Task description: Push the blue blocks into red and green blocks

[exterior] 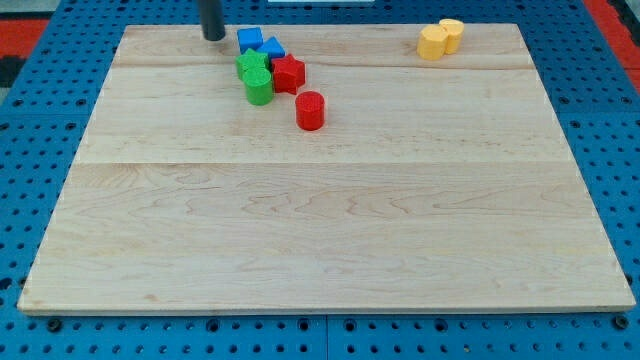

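My tip [214, 37] stands near the view's top, just left of the blue cube [250, 40] with a small gap between them. A blue triangular block [272, 48] lies right of the cube. Below them a green star-like block [252, 67] and a green cylinder [259, 87] touch each other. A red star block [288, 73] sits right of the greens, touching the blue triangular block. A red cylinder [310, 110] stands apart, lower right of the cluster.
Two yellow blocks [440, 39] sit together at the view's top right. The wooden board [330, 230] lies on a blue perforated table [40, 120].
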### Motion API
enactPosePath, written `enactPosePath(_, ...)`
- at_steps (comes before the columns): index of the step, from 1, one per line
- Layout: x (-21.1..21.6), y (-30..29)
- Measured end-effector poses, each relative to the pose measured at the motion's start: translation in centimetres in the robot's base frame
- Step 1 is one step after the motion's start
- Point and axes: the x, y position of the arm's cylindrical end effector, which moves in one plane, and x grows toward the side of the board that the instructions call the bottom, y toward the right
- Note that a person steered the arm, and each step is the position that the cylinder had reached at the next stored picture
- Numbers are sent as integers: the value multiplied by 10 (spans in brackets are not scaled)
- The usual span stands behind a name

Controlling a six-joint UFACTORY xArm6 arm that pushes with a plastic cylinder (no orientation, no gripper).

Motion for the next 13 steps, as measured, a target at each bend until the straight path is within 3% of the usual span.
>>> enactPosePath(1, 19, 19)
enactPosePath(3, -26, 65)
enactPosePath(4, -25, 105)
enactPosePath(7, 26, 198)
enactPosePath(8, 20, 207)
enactPosePath(9, -26, 198)
enactPosePath(10, -25, 127)
enactPosePath(12, 22, 150)
enactPosePath(13, 22, 156)
